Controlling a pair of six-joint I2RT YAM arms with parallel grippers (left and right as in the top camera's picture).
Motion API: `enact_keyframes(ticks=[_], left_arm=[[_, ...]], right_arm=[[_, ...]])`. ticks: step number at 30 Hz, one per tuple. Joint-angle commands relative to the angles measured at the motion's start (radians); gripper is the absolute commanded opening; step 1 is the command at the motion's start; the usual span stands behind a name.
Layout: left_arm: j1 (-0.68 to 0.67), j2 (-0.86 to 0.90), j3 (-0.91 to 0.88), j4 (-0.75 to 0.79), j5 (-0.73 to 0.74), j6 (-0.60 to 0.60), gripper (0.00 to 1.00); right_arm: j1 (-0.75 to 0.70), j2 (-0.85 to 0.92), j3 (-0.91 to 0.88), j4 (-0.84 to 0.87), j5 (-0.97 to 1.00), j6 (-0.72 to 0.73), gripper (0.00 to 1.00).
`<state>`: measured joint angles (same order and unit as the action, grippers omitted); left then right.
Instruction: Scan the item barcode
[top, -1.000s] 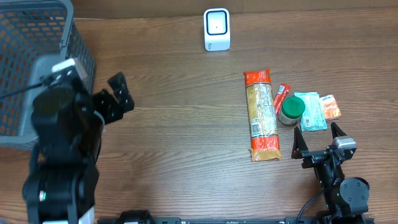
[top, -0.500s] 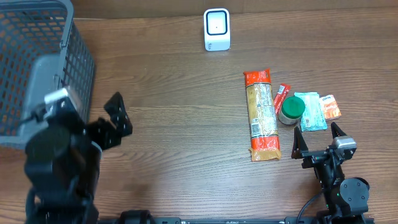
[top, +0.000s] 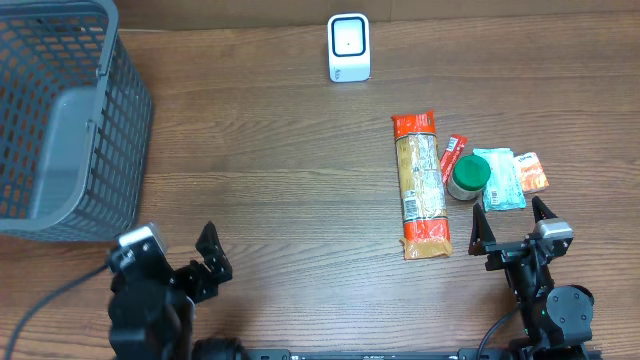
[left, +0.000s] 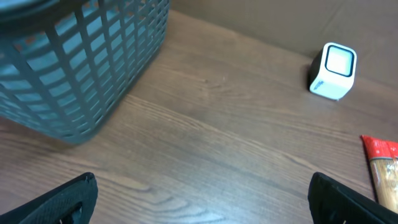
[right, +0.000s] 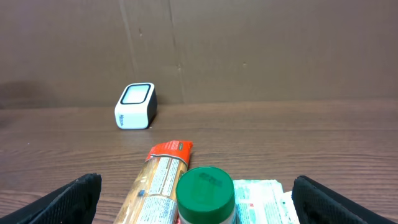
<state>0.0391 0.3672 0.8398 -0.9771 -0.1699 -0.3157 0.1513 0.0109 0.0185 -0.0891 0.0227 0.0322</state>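
My left fingers (left: 59, 202) are spread wide with nothing between them, raised above the table (left: 205, 155). The grey mesh basket (left: 81, 68) sits ahead of them to their left. The small white scanner (left: 334, 70) stands well ahead to their right. The red end of the pasta packet (left: 382, 168) shows just past the right-hand finger. My right fingers (right: 65, 199) are also fully apart and hold nothing. Just ahead of them, between the two tips, stands a green-lidded jar (right: 205, 193). The pasta packet lies lengthwise just beside it on the left, and a teal packet (right: 261, 199) lies on the right. From overhead, a red stick sachet (top: 454, 157) lies between packet and jar, and an orange sachet (top: 530, 171) lies beside the teal packet. The scanner stands well beyond these items, ahead and to the left of the right fingers.
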Motion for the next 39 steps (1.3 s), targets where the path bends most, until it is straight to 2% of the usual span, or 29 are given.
enact_keyframes(ticks=[1, 5, 13, 18, 23, 32, 39], left_arm=[[-0.008, -0.107, -0.108, 0.073, -0.002, -0.006, 1.00], [-0.008, -0.219, -0.239, 0.355, 0.080, -0.006, 0.99], [-0.008, -0.338, -0.452, 1.028, 0.195, -0.006, 1.00], [-0.008, -0.364, -0.584, 1.300, 0.216, -0.007, 1.00], [-0.008, -0.364, -0.685, 1.380, 0.215, -0.007, 1.00], [-0.008, -0.364, -0.830, 1.381, 0.215, -0.007, 0.99], [-0.008, -0.364, -0.835, 1.177, 0.215, -0.006, 1.00]], right_arm=[[-0.003, -0.008, -0.011, 0.007, -0.006, -0.003, 1.00], [-0.003, -0.008, -0.011, 0.006, -0.006, -0.003, 1.00], [-0.003, -0.008, -0.011, 0.007, -0.006, -0.003, 1.00], [-0.003, -0.008, -0.011, 0.006, -0.006, -0.004, 1.00], [-0.003, -0.008, -0.011, 0.007, -0.006, -0.003, 1.00], [-0.003, -0.008, -0.011, 0.006, -0.006, -0.004, 1.00], [-0.003, -0.008, -0.011, 0.006, -0.006, -0.003, 1.00]])
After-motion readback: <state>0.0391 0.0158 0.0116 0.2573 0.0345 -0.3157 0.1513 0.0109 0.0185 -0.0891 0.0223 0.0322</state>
